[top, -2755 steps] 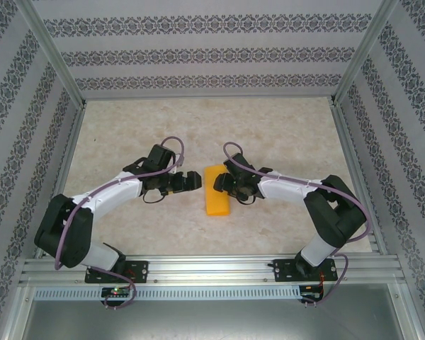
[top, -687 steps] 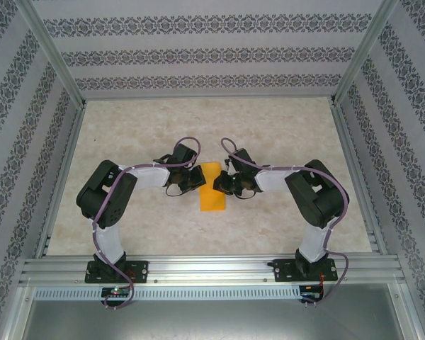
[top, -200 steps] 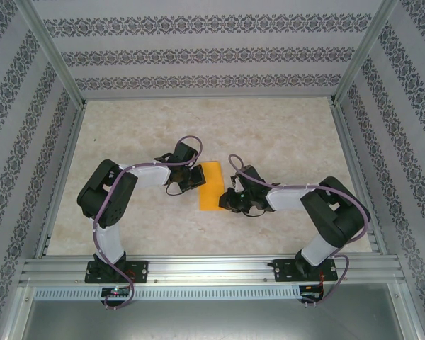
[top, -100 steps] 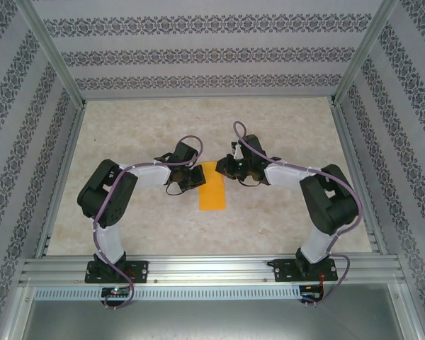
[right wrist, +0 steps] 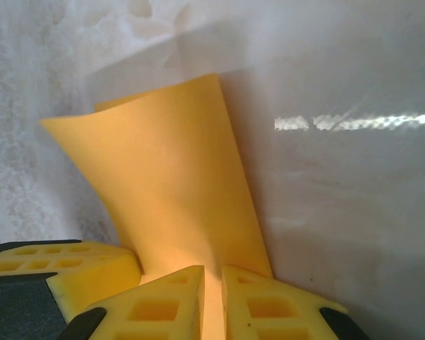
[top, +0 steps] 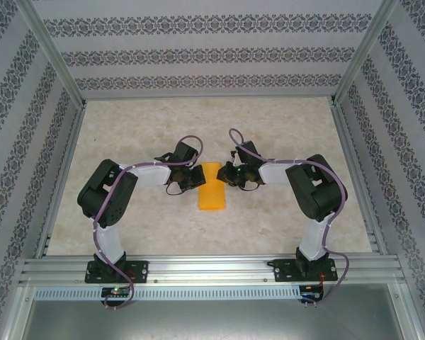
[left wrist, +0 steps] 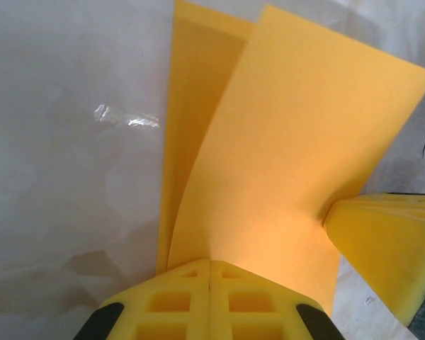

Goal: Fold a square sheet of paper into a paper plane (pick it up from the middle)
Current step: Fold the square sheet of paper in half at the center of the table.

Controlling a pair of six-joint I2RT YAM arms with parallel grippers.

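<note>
The square sheet of paper (top: 212,195) lies on the table between the arms as a narrow orange-yellow folded oblong. Its upper layer (left wrist: 290,142) curls up off the lower one. My left gripper (top: 197,177) is at the sheet's far left edge, and its yellow jaws (left wrist: 210,263) are shut, with the lifted layer running into their tips. My right gripper (top: 225,175) faces it from the right. The right gripper (right wrist: 212,273) is nearly shut on the sheet (right wrist: 170,177), with paper showing in the thin slit between its jaws. Each wrist view also catches the other gripper's fingers (left wrist: 382,234) (right wrist: 64,269).
The marble-patterned table (top: 127,127) is boxed in by patterned walls and slanted metal posts (top: 53,57). An aluminium rail (top: 212,268) at the near edge carries both arm bases. Bare tabletop lies beyond and to either side of the arms.
My right gripper swung from the sheet's near right side up to its far right edge and nearly closed on the paper. The left arm came down to the sheet and shut its gripper.
</note>
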